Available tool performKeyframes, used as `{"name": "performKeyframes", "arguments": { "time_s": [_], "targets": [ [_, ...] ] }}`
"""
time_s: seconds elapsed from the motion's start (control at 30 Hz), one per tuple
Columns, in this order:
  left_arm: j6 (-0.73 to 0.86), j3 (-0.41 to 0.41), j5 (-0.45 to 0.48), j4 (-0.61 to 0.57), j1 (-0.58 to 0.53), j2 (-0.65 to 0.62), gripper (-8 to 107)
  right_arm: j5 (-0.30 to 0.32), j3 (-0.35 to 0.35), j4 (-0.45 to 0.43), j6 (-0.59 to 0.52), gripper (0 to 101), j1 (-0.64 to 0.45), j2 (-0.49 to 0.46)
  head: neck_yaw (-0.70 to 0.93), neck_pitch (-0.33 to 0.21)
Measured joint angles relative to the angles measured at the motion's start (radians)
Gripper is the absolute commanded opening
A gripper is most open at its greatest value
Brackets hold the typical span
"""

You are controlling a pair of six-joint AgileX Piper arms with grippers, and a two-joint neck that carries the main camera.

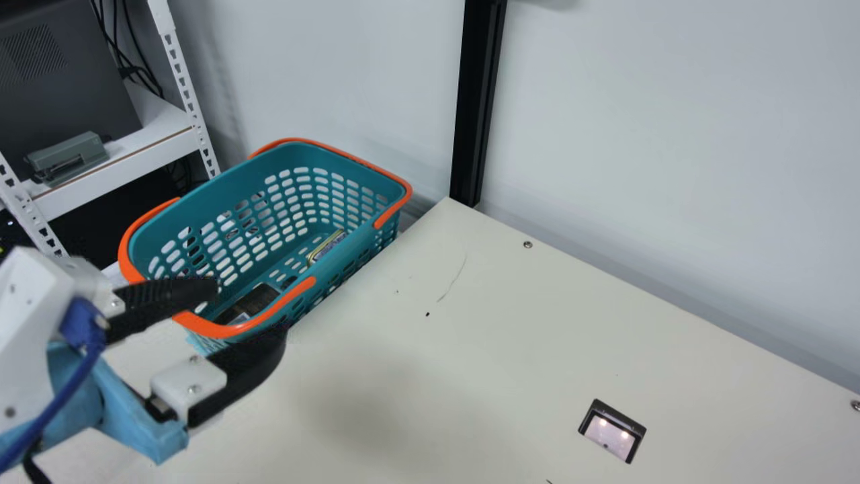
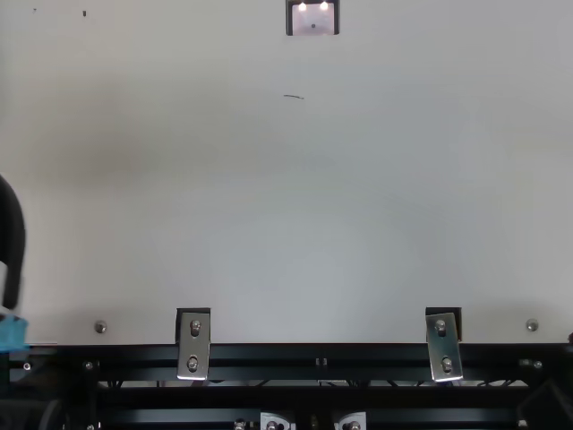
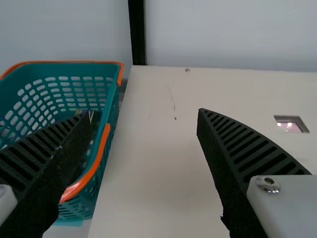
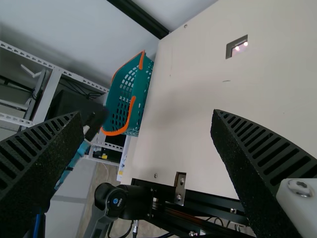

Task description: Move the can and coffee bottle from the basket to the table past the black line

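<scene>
Hovering: left gripper [image 1: 247, 309], main view 8 o'clock; right gripper [image 4: 147, 113]. Both spread.
1 basket [image 1: 201, 212], 9 o'clock; 1 can [image 1: 326, 247], 1 bottle [image 1: 254, 301] behind wall [image 1: 346, 252].

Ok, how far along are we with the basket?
Nothing looks done: a dark item and a gold-edged one, probably coffee bottle and can, lie in the basket. Nothing in hand: left end effector and right end effector are open. Both moves to the table remain.

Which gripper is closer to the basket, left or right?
Left. The left gripper hangs open right by the basket's near end. The right gripper, also open, is farther off, with the basket in the distance in its wrist view.
</scene>
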Motion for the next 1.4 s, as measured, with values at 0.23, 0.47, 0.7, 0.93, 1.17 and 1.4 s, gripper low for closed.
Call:
{"name": "performKeyframes", "arguments": {
  "time_s": [0.23, 0.47, 0.7, 0.93, 1.17, 1.4],
  "targets": [
    [-0.093, -0.135, -0.068, 0.073, 0.048, 0.153, 90, 0.000, 0.000, 0.000, 0.000, 101, 0.000, 0.000, 0.000, 0.000],
    [-0.144, -0.295, -0.134, 0.120, 0.151, 0.363, 90, 0.000, 0.000, 0.000, 0.000, 101, 0.000, 0.000, 0.000, 0.000],
    [-0.019, -0.472, -0.161, 0.012, 0.312, 0.619, 90, 0.000, 0.000, 0.000, 0.000, 101, 0.000, 0.000, 0.000, 0.000],
    [0.238, -0.673, -0.076, -0.199, 0.481, 0.899, 90, 0.000, 0.000, 0.000, 0.000, 101, 0.000, 0.000, 0.000, 0.000],
    [0.549, -0.872, 0.074, -0.381, 0.640, 1.148, 90, 0.000, 0.000, 0.000, 0.000, 101, 0.000, 0.000, 0.000, 0.000],
    [0.782, -0.944, 0.160, -0.386, 0.689, 1.334, 90, 0.000, 0.000, 0.000, 0.000, 101, 0.000, 0.000, 0.000, 0.000]
  ]
}}
